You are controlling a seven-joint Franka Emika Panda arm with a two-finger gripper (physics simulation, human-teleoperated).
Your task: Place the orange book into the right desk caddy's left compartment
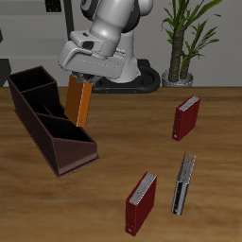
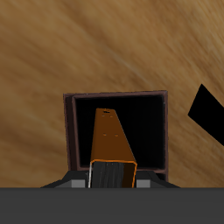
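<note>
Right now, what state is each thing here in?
gripper: shut on the orange book
orange book: held upright above the right desk caddy
right desk caddy: open-topped, compartments empty
two dark red books: standing on table
grey-black book: standing on table

orange book [image 1: 79, 102] above right desk caddy [image 1: 47, 123] | 3 books [image 1: 186, 118] apart nearer front

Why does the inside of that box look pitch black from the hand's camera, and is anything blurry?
In the wrist view, the right desk caddy shows a near-black interior, unlit shade, while the orange book stays bright; the wood grain looks soft, smeared. In the exterior view, lighting is even, the gripper and book crisp, with no visible shadows beside the dark red books.
</note>
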